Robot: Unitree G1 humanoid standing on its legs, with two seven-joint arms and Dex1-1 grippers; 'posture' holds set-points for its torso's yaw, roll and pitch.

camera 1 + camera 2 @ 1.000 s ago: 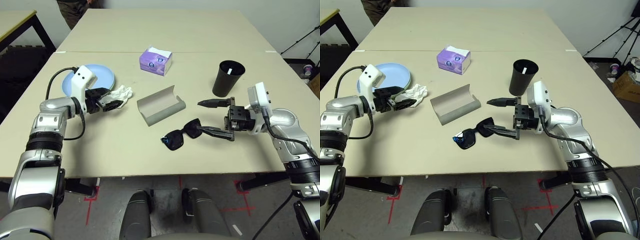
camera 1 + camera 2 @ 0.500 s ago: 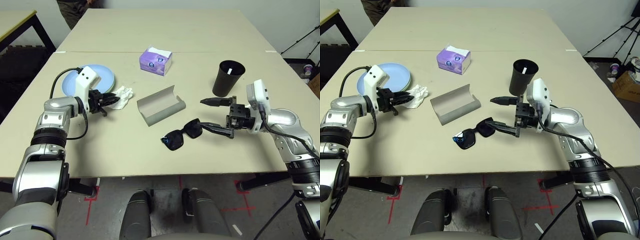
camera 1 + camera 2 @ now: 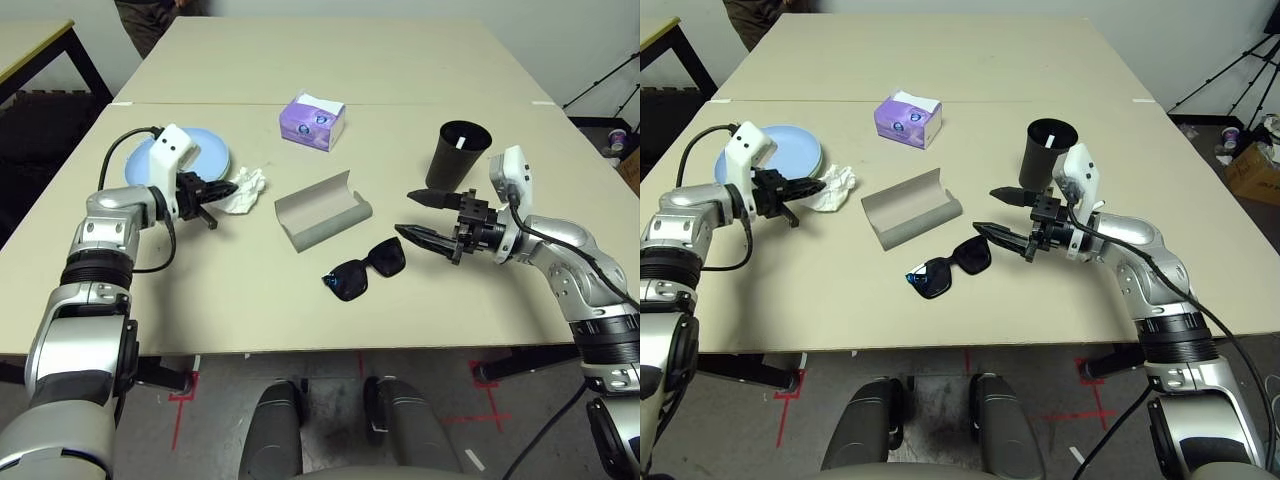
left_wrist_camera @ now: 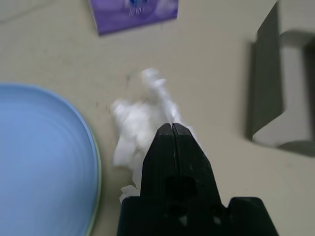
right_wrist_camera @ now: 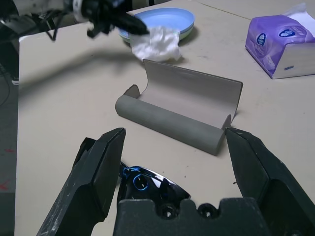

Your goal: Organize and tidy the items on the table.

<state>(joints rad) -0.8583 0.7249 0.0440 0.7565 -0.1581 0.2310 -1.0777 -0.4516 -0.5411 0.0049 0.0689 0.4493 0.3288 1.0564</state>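
Silver forearms, ribbed black bands at the joints, and there's a white housing capping each wrist; black cables loop out from both wrists back along the arms. Left gripper [image 3: 212,190] and right gripper [image 3: 420,215] end in tapering matte black fingers [image 5: 101,169], round screw holes sunk in their bases

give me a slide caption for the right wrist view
Open right gripper hovers over black sunglasses before the open grey glasses case.

Head cameras look down across the table [image 3: 300,290]; both wrist cameras, close in, share the glasses case [image 5: 182,115].
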